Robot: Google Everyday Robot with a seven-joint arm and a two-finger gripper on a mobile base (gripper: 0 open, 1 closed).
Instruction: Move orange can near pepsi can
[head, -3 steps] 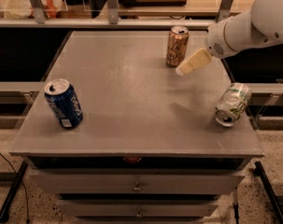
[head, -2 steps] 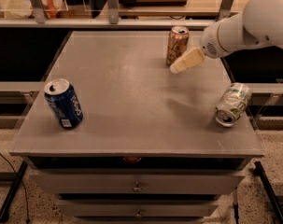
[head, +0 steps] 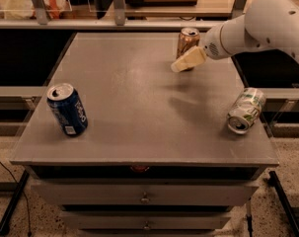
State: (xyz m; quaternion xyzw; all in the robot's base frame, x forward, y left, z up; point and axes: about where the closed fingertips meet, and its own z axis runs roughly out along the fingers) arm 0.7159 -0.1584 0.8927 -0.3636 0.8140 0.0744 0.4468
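The orange can (head: 187, 42) stands upright at the far right of the grey table (head: 134, 93), copper-coloured with a silver top. The pepsi can (head: 67, 109) stands upright near the table's front left, dark blue with white lettering. My gripper (head: 184, 61) reaches in from the right on a white arm, its pale fingers (head: 191, 59) overlapping the lower front of the orange can. I cannot tell whether it touches the can.
A pale green-and-white can (head: 245, 110) lies on its side near the table's right edge. Drawers (head: 145, 197) sit under the tabletop. A shelf with rails (head: 139, 23) runs behind the table.
My gripper has moved left and slightly back, from beside the orange can's right to in front of its lower part. The cans have not moved.
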